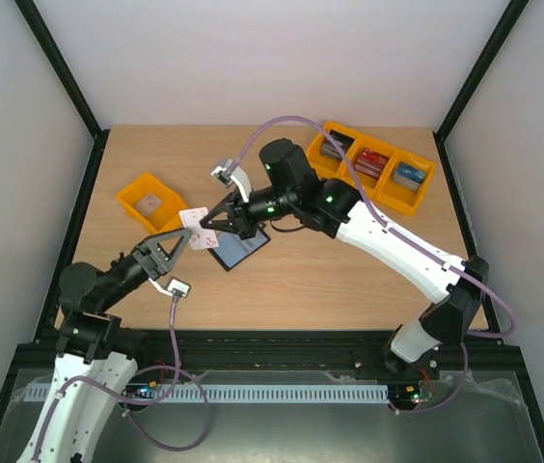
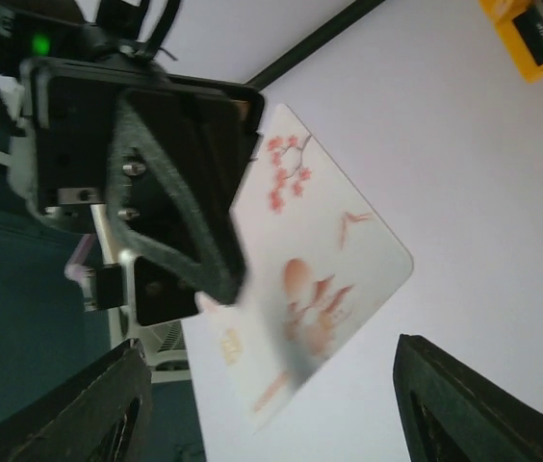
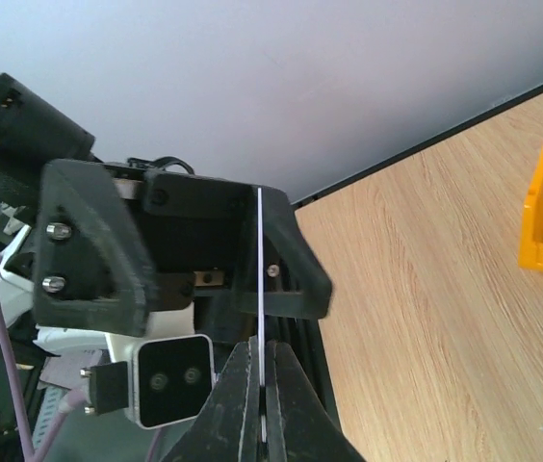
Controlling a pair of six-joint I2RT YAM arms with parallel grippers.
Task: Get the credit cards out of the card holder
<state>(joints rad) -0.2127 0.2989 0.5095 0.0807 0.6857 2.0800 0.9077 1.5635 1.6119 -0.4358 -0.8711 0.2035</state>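
White-shelled arms (image 1: 388, 241) with black joints (image 1: 79, 282), lilac cables (image 1: 175, 333), small green lamps (image 1: 270, 206), bright silver screws (image 3: 55, 231).

Over desk (image 1: 349, 280) centre, tip to tip: right gripper (image 1: 206, 224) clamped on credit card (image 2: 320, 260); left gripper (image 1: 181, 240) facing it, jaws apart, straddling card.

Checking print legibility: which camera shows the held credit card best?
Left wrist: the credit card faces the lens, its pink-red print visible. Right wrist shows only its thin white edge; top external shows it small and far off.
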